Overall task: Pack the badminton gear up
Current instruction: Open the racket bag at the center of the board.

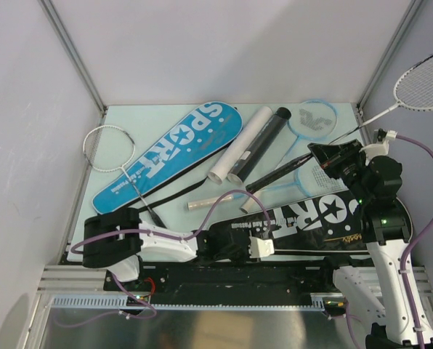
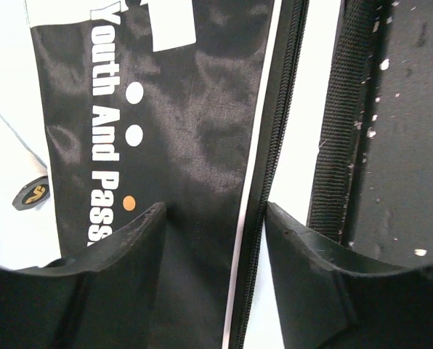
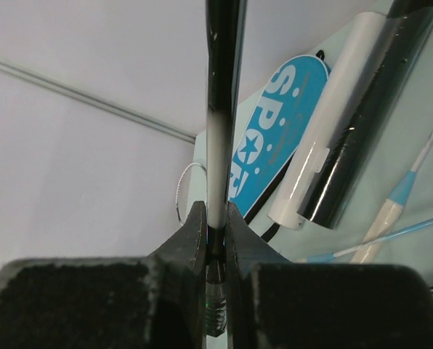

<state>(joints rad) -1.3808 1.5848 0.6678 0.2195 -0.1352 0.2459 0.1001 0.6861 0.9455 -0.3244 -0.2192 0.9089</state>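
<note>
2 grippers differed: right gripper (image 3: 215, 218) clenched a racket (image 1: 420, 87); left gripper (image 2: 215, 240) gaped over the black cover (image 1: 314, 218) (zipper could snag).

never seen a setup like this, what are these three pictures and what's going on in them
These are two robot arms bolted at the near edge of a table, filmed three ways. The overhead picture looks down on everything; the other two come from small cameras on each wrist, looking past that arm's own fingers.

On the table lie a blue SPORT cover, a black SPORT cover, a white tube beside a black tube, light-blue rackets and a white racket.

The right gripper is shut on the shaft of another white racket, lifted off the table. The left gripper is open, low over the black cover's zipper edge.
</note>
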